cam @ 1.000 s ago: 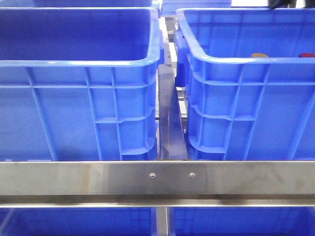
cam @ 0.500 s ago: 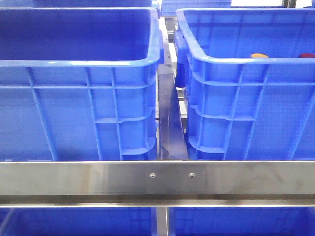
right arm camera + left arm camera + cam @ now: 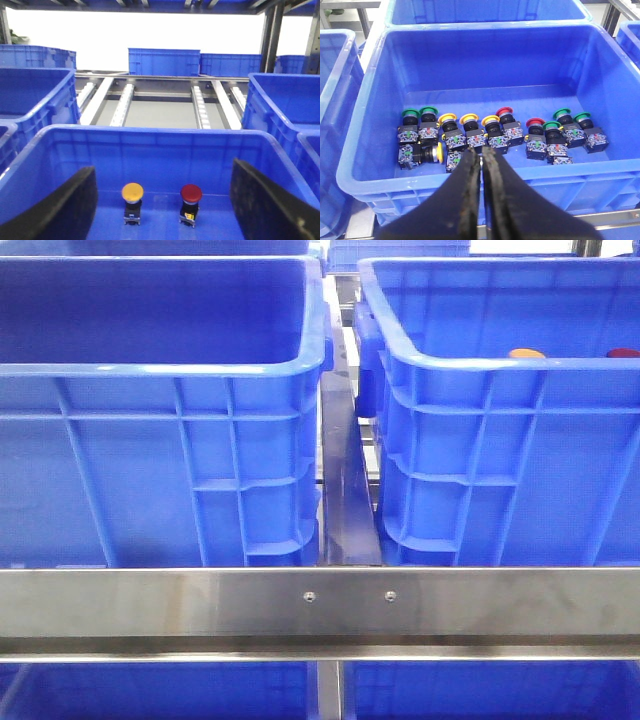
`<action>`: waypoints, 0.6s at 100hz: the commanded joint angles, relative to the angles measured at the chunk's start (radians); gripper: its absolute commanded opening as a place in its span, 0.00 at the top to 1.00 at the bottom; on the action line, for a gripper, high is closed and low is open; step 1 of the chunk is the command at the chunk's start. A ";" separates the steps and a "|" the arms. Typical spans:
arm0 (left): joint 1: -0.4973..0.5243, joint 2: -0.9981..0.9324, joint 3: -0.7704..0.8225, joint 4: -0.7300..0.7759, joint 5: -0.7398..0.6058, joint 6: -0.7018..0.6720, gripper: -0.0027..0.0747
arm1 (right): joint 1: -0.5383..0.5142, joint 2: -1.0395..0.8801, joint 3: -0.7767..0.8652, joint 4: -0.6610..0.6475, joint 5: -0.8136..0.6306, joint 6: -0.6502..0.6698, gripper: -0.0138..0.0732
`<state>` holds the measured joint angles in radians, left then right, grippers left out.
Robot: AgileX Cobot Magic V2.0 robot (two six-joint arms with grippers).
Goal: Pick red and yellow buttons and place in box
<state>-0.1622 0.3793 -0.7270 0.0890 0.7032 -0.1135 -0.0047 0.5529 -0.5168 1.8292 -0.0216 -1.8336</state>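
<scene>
A yellow button (image 3: pixel 132 192) and a red button (image 3: pixel 191 194) stand upright side by side on the floor of the blue box (image 3: pixel 150 129). My right gripper (image 3: pixel 162 170) hangs open above them, with nothing between its fingers. The front view shows only their tops, yellow (image 3: pixel 527 353) and red (image 3: pixel 624 353), over the rim of the right-hand box (image 3: pixel 480 363). My left gripper (image 3: pixel 481 150) is shut and empty over the near rim of another blue crate (image 3: pixel 370 125). That crate holds several yellow buttons (image 3: pixel 469 119), red buttons (image 3: pixel 535 122) and green ones (image 3: pixel 427 110).
A second alike crate (image 3: pixel 160 368) stands left of the box, with a narrow gap between them. A steel rail (image 3: pixel 320 605) crosses in front. More blue crates and a roller conveyor (image 3: pixel 200 105) lie beyond the box.
A dark shape at the top right edge of the front view has gone out of sight. Crates and buttons have not moved.
</scene>
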 commanded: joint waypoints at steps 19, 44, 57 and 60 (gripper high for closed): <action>0.003 0.009 -0.024 -0.002 -0.073 -0.010 0.99 | -0.004 -0.017 -0.004 0.084 0.098 -0.009 0.59; 0.003 0.009 -0.024 -0.002 -0.073 -0.010 0.99 | -0.004 -0.017 -0.004 0.084 0.101 -0.009 0.92; 0.003 0.009 -0.024 -0.002 -0.073 -0.010 0.99 | -0.004 -0.017 -0.004 0.084 0.104 -0.009 0.92; 0.003 0.009 -0.024 -0.002 -0.073 -0.010 0.99 | -0.004 -0.017 -0.004 0.084 0.104 -0.009 0.92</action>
<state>-0.1622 0.3793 -0.7270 0.0890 0.7032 -0.1135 -0.0047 0.5368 -0.4934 1.8292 0.0493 -1.8336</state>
